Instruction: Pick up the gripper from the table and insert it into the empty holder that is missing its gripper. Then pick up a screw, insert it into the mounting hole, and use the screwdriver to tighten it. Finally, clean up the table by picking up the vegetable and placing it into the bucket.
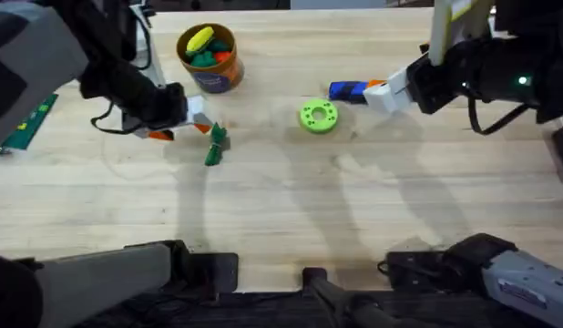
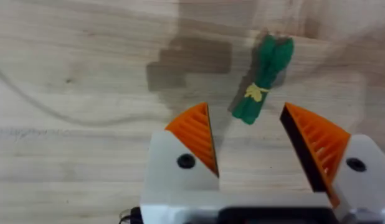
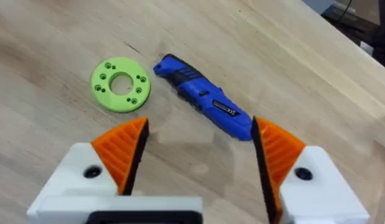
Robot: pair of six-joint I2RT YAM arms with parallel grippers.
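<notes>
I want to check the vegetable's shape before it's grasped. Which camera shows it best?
The left wrist view: the vegetable lies close up on the table, its yellow band visible, just beyond the open left gripper. Overhead it is a small green piece near that gripper.

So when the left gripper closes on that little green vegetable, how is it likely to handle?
The vegetable looks like a small moulded toy bundle with a yellow tie, so probably light and stiff. Lying flat on the table with a lumpy outline, it seems unlikely to roll. It is slim, and the open left gripper sits at one end, so it may pivot if pinched off-centre.
</notes>
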